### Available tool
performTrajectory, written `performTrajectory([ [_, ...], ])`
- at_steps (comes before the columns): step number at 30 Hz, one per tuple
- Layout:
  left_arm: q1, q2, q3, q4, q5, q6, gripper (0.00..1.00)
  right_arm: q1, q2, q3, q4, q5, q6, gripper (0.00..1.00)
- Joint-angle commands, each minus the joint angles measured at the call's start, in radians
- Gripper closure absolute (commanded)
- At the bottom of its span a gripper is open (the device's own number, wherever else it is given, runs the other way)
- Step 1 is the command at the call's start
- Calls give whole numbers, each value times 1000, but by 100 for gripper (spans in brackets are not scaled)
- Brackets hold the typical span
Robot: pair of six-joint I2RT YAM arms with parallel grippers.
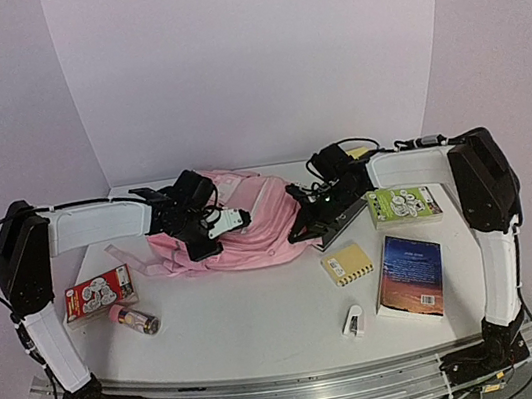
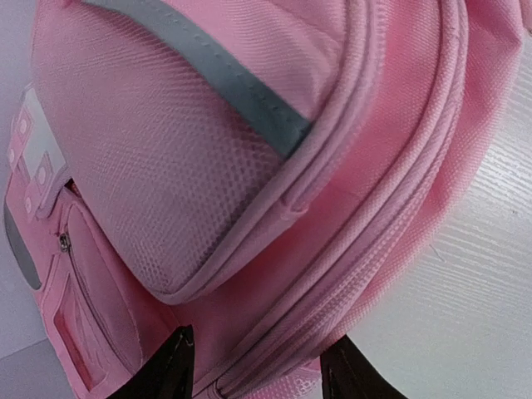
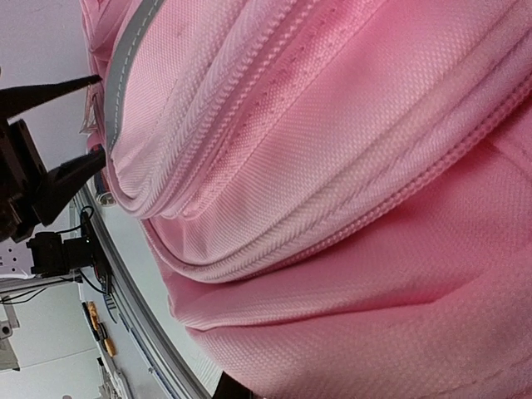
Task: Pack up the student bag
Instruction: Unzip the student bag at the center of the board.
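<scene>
The student bag (image 1: 250,224), a soft light-pink backpack, lies at the back middle of the table. My left gripper (image 1: 212,230) is at its left side. In the left wrist view it (image 2: 258,374) is open, with the bag's (image 2: 249,166) zip seam between the two dark fingertips (image 2: 170,366). My right gripper (image 1: 303,226) is pressed against the bag's right edge. In the right wrist view pink fabric (image 3: 332,208) fills most of the frame and hides the jaws. Only a dark sliver of one finger (image 3: 230,389) shows at the bottom.
A red-and-white box (image 1: 99,293) and a small jar (image 1: 135,320) lie at the left. A green box (image 1: 404,205), a yellow notebook (image 1: 347,264), a book with a sunset cover (image 1: 410,275) and a small white object (image 1: 353,321) lie at the right. A dark flat item (image 1: 343,228) lies under the right wrist.
</scene>
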Motion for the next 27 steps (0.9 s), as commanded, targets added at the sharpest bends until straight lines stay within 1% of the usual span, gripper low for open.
performTrajectory([
  [1, 13, 30, 81, -18, -21, 14, 74, -1, -1, 67, 16, -84, 11, 100],
  [2, 15, 26, 82, -18, -20, 10, 92, -2, -1, 72, 16, -92, 12, 100],
  [3, 18, 17, 76, -8, -24, 6, 99, -2, 1, 79, 15, -99, 11, 100],
  [10, 23, -135, 12, 86, -31, -55, 100, 2, 11, 160, 9, -160, 17, 100],
  [13, 23, -192, 9, 125, -18, -103, 100, 3, 25, 208, -11, -153, 18, 100],
  [15, 23, -200, 16, 135, -6, -150, 100, 2, 41, 268, -94, -124, -12, 100],
  [18, 23, -157, 52, 132, -12, -232, 100, 0, 61, 323, -234, -28, -53, 100],
  [20, 23, -115, 76, 118, 2, -285, 100, -11, 52, 296, -267, 19, -61, 100],
  [24, 24, -69, 57, 178, 46, -362, 100, -48, 1, 192, -283, 59, -70, 100],
  [27, 23, -58, 65, 257, 44, -494, 100, -57, -47, 117, -286, 91, -122, 100],
])
